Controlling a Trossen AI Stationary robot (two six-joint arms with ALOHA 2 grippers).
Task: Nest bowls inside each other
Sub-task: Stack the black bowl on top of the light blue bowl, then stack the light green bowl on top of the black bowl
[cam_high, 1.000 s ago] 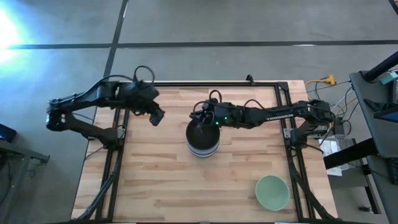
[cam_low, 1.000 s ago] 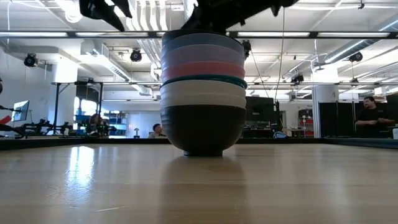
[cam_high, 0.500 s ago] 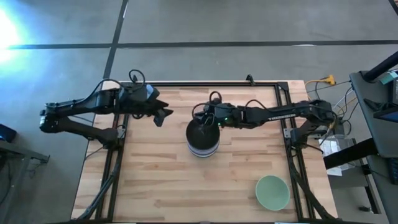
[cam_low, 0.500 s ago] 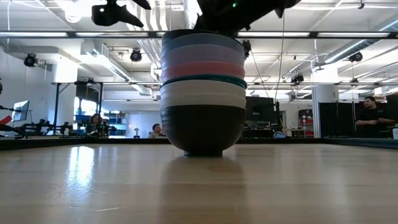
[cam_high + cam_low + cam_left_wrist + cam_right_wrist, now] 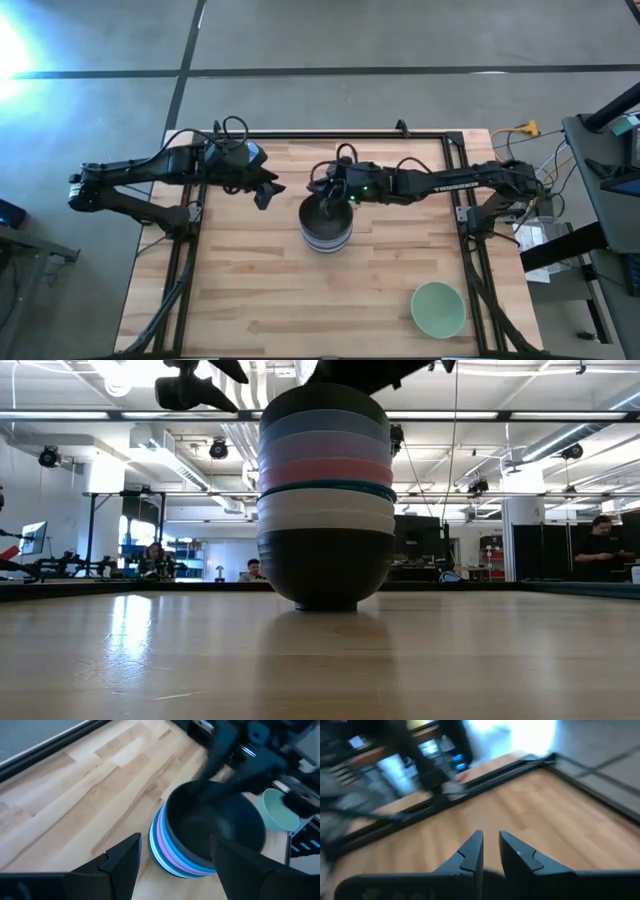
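Observation:
A stack of nested bowls [image 5: 326, 228] stands mid-table on the wall foot of its bottom black bowl [image 5: 322, 570]. White, teal, pink, lavender and blue bowls show above it. The top black bowl [image 5: 215, 827] sits high in the stack and tilted. My right gripper [image 5: 334, 196] is shut on that bowl at its far rim. My left gripper [image 5: 268, 192] is open and empty, hovering just left of the stack; its fingers [image 5: 122, 862] frame the stack in the left wrist view. A pale green bowl [image 5: 438, 308] stands alone at the near right. My right gripper holds the top black bowl by its far rim [image 5: 207, 787], one finger inside the bowl and one outside. The fingers come slanting down from the far right. The bowl is tilted, partly raised out of the blue bowl [image 5: 322, 428] below it.
A black metal frame [image 5: 330, 135] runs along the table's far and side edges. Bare wood lies in front of the stack and at the near left. People and equipment show in the room beyond the table.
My left gripper has moved toward the table's right edge, closer to the stack, staying open. The top black bowl now stands higher above the blue bowl than before, with more of its wall showing in the low view.

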